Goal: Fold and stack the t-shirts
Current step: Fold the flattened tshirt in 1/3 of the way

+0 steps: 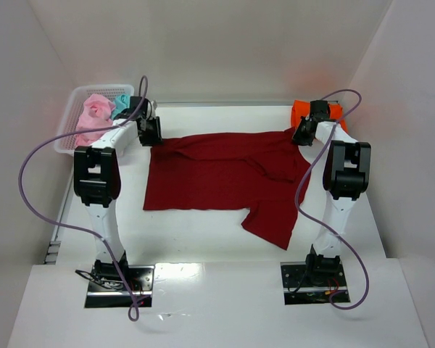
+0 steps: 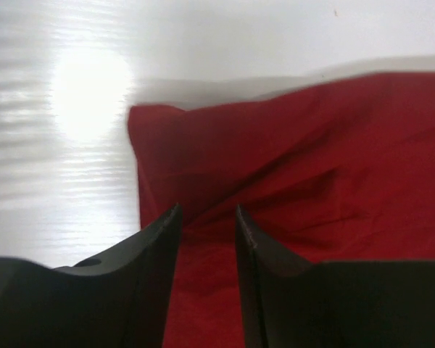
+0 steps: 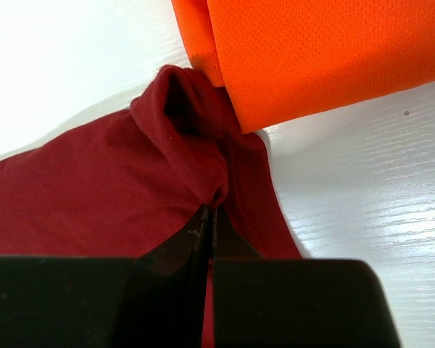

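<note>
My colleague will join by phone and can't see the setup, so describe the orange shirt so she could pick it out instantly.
Look at the white table and go to its far right corner, just beyond the right hand. The orange t-shirt lies there as a compact bundle. It is the only bright orange cloth, unlike the dark red t-shirt spread beside it.
</note>
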Motion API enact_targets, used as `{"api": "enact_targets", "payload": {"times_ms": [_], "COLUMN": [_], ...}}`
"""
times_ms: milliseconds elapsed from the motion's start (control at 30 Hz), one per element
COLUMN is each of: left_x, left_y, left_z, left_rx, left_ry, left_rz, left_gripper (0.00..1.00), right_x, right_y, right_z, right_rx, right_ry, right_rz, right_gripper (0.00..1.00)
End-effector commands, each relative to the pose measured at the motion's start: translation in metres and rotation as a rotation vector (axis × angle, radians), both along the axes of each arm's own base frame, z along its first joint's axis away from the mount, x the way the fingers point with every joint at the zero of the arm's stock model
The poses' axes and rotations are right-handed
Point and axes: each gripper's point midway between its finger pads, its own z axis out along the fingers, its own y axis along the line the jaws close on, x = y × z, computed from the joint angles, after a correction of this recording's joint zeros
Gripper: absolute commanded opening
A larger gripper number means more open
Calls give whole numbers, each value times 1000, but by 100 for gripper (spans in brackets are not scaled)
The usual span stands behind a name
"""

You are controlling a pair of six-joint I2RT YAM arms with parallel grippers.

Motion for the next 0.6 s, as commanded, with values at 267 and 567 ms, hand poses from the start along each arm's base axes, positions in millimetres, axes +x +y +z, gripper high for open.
{"api": "enact_targets", "payload": {"times_ms": [267,567], "left_x": [-68,-41], "left_y": [-61,-36], "left_z": [-18,23], "left_rx": [-41,70], "left_ry": [157,4], "left_rz": [-155,-18], "left_gripper": [39,67], "right_x": [11,11], "right_y": [2,2], "right_z": [34,34], "right_rx": [-13,-13], "right_ry": [-95,-95], "right_rz": [22,22], "right_gripper": [4,4]}}
